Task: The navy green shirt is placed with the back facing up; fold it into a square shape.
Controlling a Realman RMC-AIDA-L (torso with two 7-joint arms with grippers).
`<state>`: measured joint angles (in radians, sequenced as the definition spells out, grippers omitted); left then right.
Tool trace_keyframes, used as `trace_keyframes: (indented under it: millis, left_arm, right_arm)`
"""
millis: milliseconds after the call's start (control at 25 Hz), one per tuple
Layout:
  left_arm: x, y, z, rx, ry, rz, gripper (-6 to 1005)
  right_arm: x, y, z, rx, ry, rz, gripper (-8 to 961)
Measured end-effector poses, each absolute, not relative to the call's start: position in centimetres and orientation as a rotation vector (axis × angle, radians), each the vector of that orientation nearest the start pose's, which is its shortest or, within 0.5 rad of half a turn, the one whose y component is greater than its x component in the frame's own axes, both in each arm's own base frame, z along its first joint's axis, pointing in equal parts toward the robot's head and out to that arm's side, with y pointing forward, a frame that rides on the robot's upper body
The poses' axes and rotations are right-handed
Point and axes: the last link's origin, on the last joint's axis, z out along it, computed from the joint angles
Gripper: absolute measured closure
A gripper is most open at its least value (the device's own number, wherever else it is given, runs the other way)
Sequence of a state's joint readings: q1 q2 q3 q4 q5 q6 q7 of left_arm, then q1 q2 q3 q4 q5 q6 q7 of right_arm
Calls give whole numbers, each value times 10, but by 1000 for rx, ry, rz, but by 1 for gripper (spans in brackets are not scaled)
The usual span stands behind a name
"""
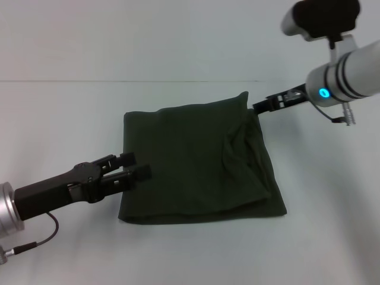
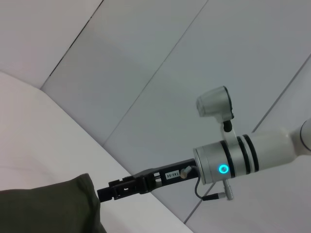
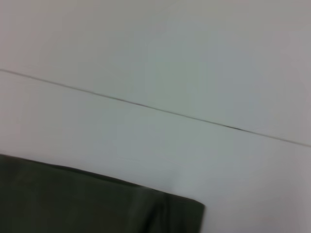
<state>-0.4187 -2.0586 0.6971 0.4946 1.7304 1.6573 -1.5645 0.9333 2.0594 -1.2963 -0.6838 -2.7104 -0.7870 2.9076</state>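
The dark green cotton shirt (image 1: 199, 163) lies folded into a rough rectangle, plain side up, at the middle of the pale white table (image 1: 71, 113). The left gripper (image 1: 132, 168), black fingers spread apart, sits over the shirt's left edge. The right gripper (image 1: 261, 107) is at the far right corner; whether it pinches the cloth cannot be told. Nothing obstructs either arm.

Dark green cotton shirt (image 1: 199, 163), folded into a rough square, lies mid-table on the pale tabletop (image 1: 65, 113). Left gripper (image 1: 138, 167) sits at the shirt's left edge, near side. Right gripper (image 1: 256, 107) is at the shirt's far right corner.
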Motion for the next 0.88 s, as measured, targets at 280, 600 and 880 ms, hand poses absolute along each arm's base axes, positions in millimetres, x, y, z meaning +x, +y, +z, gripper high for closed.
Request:
trace_keyframes:
  millis: [280, 600, 880]
  left_arm:
    - [-277, 294, 4, -2493, -1109, -1176, 80]
    - [-277, 294, 5, -2485, -1139, -1183, 80]
    - [-277, 294, 6, -2488, -1142, -1181, 80]
  right_arm:
    - [224, 466, -1, -1987, 1231, -37, 101]
    - [216, 446, 21, -2135, 1346, 116, 105]
    - [177, 432, 28, -2327, 1371, 10, 110]
